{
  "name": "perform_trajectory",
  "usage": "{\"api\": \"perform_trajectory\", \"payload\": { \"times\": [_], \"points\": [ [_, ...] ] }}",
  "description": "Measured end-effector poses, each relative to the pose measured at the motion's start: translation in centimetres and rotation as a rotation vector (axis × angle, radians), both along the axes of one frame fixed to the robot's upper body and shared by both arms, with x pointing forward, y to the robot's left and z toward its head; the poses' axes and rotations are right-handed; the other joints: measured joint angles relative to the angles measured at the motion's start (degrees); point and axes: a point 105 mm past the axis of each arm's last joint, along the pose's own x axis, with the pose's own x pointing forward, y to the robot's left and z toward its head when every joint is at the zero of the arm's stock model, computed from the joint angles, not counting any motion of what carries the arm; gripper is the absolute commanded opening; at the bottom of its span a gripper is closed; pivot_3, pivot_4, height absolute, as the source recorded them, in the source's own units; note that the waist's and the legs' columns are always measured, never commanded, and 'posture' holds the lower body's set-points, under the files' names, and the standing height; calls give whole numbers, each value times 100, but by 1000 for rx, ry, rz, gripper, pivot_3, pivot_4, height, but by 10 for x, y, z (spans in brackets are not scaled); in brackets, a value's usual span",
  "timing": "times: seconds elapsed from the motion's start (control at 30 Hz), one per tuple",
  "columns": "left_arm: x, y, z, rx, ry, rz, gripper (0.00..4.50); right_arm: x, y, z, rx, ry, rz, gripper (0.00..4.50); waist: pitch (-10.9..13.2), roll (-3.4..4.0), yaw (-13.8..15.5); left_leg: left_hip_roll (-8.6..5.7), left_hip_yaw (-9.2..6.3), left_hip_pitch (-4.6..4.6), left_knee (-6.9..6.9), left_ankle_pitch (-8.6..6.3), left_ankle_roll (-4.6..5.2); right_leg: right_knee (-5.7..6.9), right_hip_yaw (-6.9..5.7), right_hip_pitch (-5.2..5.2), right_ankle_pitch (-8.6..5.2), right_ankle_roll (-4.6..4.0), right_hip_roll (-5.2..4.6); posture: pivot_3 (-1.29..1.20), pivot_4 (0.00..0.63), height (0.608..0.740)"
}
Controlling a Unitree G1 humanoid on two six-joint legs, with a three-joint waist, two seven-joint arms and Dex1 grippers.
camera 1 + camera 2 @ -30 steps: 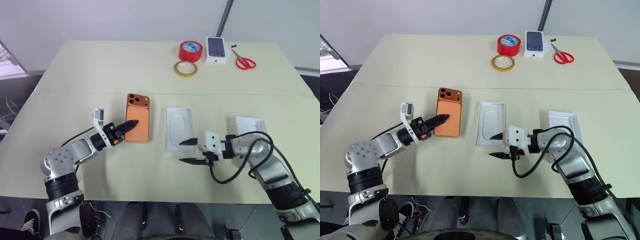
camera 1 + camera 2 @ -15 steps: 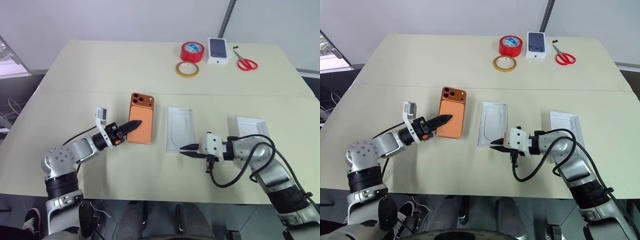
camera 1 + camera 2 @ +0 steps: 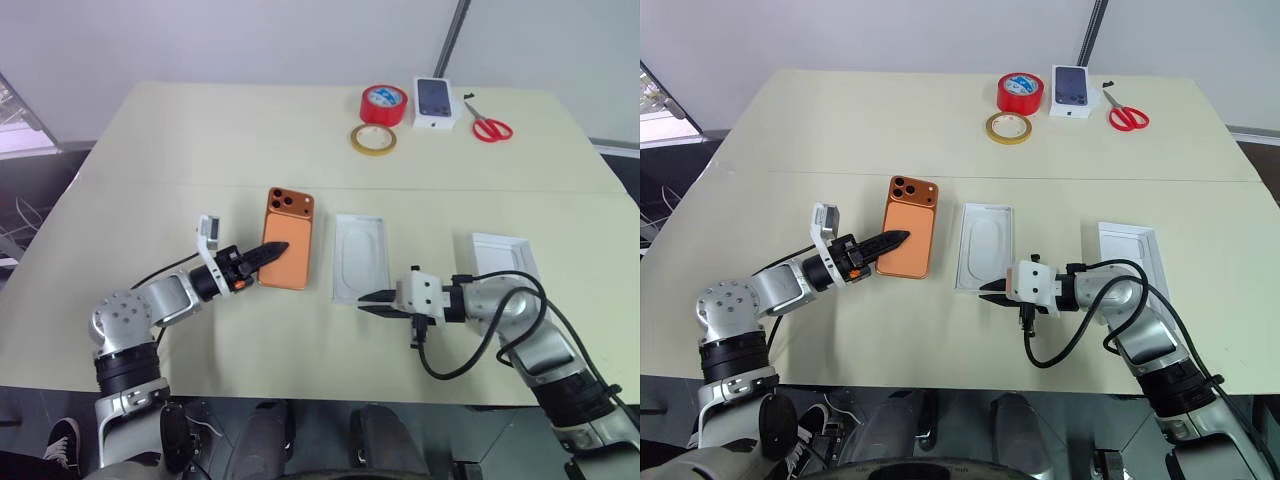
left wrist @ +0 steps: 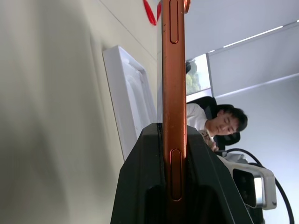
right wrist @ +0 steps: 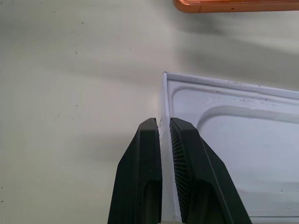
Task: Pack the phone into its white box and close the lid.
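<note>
On the desk [image 3: 180,150], both claws grip.
The left claw [image 3: 272,249] clamps the phone [image 3: 289,240]; the right claw [image 3: 365,302] pinches the white insert's [image 3: 360,258] near rim.

Phone [image 3: 287,238]: flat orange, rounded corners, square 3-lens camera cluster at far end, back up, held above table left of centre; white box [image 3: 503,258]: shallow rectangular tray w/ thin white rim, open, lying flat at right side, well apart from phone.
</note>
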Motion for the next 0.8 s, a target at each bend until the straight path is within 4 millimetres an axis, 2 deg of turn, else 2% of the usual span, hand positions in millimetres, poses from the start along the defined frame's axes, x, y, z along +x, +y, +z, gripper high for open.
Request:
{"api": "perform_trajectory", "payload": {
  "times": [0.5, 0.73, 0.77, 0.8],
  "points": [
    [-2, -6, 2, -11, 5, -22, 0, 4, 1, -3, 33, 21, -28, 490, 0, 0, -2, 0, -2, 3, 5, 2, 0, 22, 0, -6, 0, 0, 2, 0, 150, 740],
    [-2, -8, 2, -12, 7, -28, 0, 6, -2, -9, -5, 8, -35, 490, 0, 0, -1, 0, -2, 3, 7, 9, -11, 23, 0, -6, 0, 0, 4, 0, 150, 740],
    [-2, -8, 2, -12, 7, -28, 0, 6, -1, -10, -9, 8, -30, 233, 0, 0, -1, 0, -2, 3, 7, 11, -14, 23, 0, -5, 0, 0, 4, 0, 150, 740],
    [-2, -8, 2, -12, 7, -28, 0, 6, -1, -10, -11, 10, -26, 233, 0, 0, -1, 0, -2, 3, 7, 11, -14, 24, 0, -5, 0, 0, 4, 0, 150, 740]
  ]
}}
